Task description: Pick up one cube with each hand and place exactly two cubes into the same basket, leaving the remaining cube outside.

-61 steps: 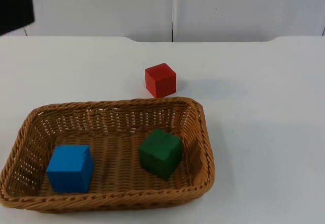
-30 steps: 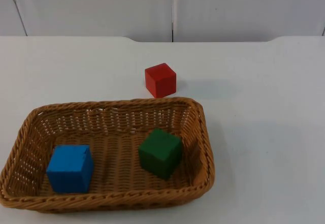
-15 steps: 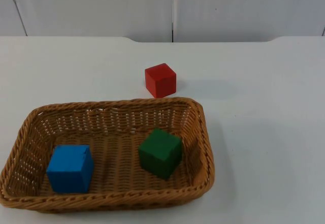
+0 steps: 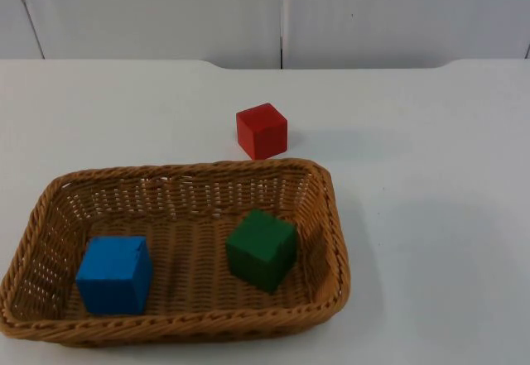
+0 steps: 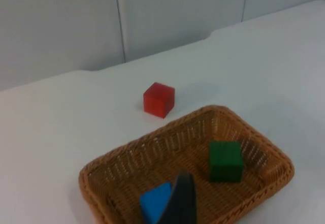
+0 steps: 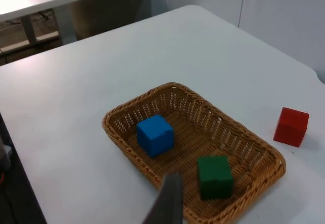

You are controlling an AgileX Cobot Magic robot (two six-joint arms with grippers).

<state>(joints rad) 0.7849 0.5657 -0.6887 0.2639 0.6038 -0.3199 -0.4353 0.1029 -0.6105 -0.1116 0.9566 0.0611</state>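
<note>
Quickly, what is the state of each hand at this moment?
Left hand: raised above the basket, holding nothing; open or closed cannot be told.
Right hand: raised above the basket, holding nothing; open or closed cannot be told.

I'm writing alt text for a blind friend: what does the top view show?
A wicker basket on a white table holds a blue cube toward its left end and a green cube toward its right. A red cube sits on the table just beyond the basket's far rim, before a grey partition wall.
</note>
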